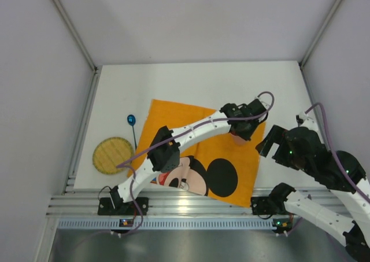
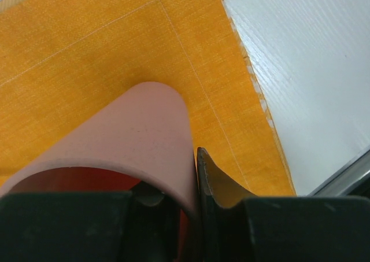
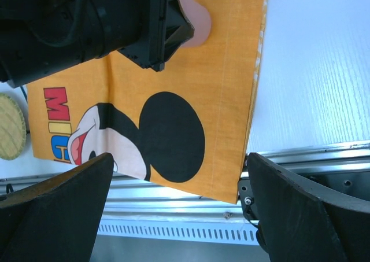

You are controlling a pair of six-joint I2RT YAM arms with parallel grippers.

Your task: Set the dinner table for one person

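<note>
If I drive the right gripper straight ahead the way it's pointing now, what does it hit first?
Probably the orange mat, around the mouse's black ear: the open right gripper frames that spot. The left gripper holding the pink cup sits off that line. Depth unclear.

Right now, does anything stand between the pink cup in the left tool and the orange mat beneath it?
Nothing visible does. The left tool grips the pink cup over a bare corner of the orange mat; the right tool is open, off to the side.
</note>
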